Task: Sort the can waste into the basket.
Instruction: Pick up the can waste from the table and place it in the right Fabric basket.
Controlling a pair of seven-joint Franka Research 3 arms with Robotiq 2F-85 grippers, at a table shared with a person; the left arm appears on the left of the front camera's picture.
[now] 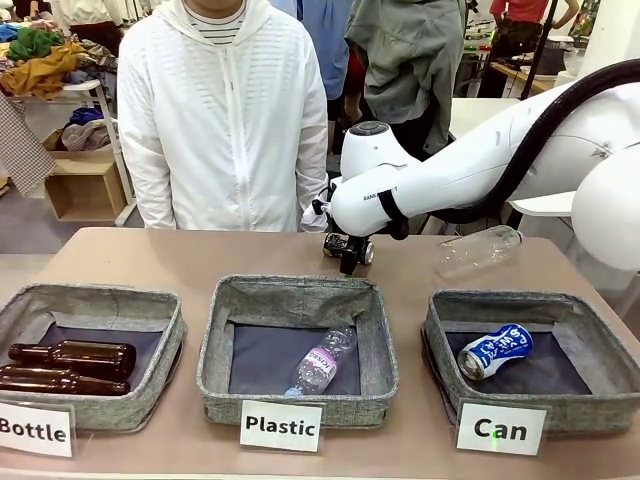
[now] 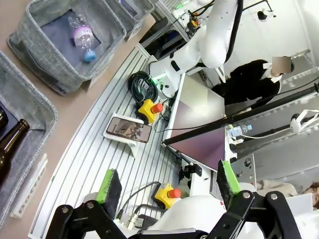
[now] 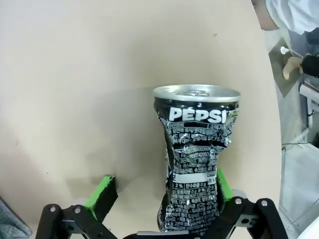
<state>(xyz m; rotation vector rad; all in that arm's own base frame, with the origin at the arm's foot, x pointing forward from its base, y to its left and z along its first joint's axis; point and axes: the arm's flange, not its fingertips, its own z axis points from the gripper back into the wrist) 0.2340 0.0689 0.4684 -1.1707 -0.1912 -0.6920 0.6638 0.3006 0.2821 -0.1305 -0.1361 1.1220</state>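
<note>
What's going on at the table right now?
The right gripper is open around the black Pepsi can at the far side of the table, not yet closed on it. The blue and white can already lies in the Can basket. A clear bottle lies loose nearby. The left gripper is open, holding nothing.

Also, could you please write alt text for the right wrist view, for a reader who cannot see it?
A dented black Pepsi can sits between the open, green-padded fingers of the right gripper, close against one pad with a clear gap to the other. Under it is a plain tan table; a person's white jacket shows in one corner.
</note>
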